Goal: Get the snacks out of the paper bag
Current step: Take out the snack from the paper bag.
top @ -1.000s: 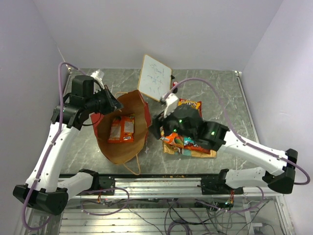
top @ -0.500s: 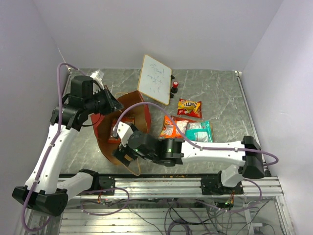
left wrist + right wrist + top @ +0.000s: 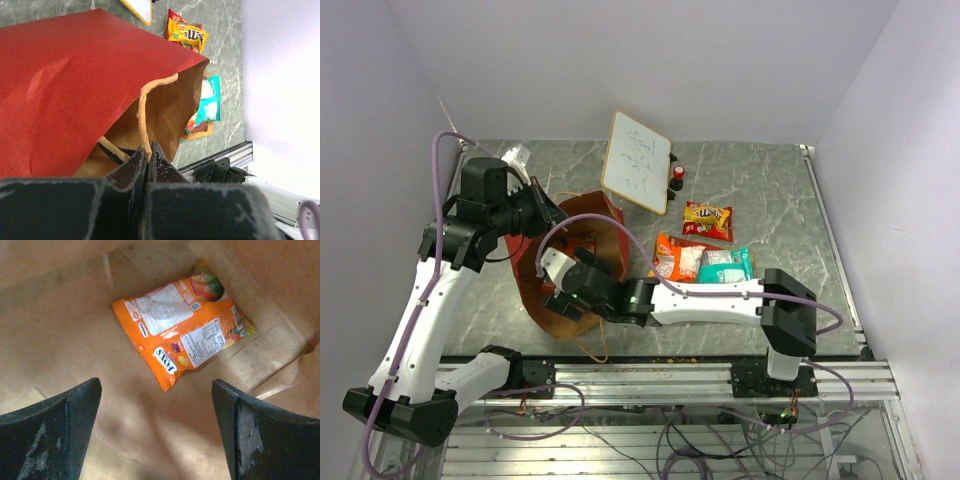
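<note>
The paper bag (image 3: 602, 222) stands upright, red outside and brown inside, mouth upward. My left gripper (image 3: 546, 209) is shut on a tan loop handle (image 3: 142, 114) and holds the bag (image 3: 75, 85) open. My right gripper (image 3: 564, 297) is inside the bag's mouth, open and empty. In the right wrist view its jaws (image 3: 156, 386) stand wide apart just above an orange snack packet (image 3: 179, 342) lying flat on the bag's brown floor (image 3: 65, 340). On the table to the right lie a yellow-brown packet (image 3: 707, 220), an orange-red packet (image 3: 674, 259) and a teal-white packet (image 3: 727, 266).
A tilted whiteboard (image 3: 638, 162) stands behind the bag, with small red-and-black bottles (image 3: 677, 176) beside it. The aluminium rail (image 3: 660, 375) runs along the near edge. Purple walls close in on both sides.
My right arm swung left from the packets on the table and went into the bag's mouth. The packets stayed on the table. My left gripper kept hold of the handle.
</note>
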Robot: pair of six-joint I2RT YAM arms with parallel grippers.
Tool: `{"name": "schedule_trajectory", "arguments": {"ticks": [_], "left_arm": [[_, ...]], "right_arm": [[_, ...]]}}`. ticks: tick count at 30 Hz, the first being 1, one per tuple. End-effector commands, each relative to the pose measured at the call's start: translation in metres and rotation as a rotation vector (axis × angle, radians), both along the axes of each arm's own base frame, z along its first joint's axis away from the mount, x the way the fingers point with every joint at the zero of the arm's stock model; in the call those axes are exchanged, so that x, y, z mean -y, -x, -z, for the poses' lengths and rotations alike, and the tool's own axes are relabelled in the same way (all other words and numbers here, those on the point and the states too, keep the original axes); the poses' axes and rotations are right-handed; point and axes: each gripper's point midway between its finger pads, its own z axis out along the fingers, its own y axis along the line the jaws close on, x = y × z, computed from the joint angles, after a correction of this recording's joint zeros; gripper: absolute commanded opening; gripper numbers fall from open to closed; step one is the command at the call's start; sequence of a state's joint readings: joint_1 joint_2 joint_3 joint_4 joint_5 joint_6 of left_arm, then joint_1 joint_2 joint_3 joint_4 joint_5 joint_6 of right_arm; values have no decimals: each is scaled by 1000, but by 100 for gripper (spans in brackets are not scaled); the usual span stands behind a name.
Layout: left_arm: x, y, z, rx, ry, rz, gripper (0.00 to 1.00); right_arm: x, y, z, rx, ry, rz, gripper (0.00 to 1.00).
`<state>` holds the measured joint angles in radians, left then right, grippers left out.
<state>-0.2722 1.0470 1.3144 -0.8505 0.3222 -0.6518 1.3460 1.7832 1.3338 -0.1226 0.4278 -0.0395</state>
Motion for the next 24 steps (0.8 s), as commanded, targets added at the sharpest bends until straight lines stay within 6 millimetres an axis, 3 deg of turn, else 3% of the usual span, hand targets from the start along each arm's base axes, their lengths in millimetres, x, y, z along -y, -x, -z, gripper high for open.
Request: {"name": "schedule_trajectory", "arguments": {"ticks": [1,10,16,24], "left_arm": [[2,2,-7,19,8,18,7],[5,1,-7,15,23,18,7],[7,1,-8,11,43,15,7],[6,5,-12,16,64,4,7]], "right_arm": [[-8,-15,14,-8,9,45,92],[20,-55,37,-190,-62,221,91],[13,-52,56,-247,-49,212,89],[14,-47,97,-303,34,229,89]]}}
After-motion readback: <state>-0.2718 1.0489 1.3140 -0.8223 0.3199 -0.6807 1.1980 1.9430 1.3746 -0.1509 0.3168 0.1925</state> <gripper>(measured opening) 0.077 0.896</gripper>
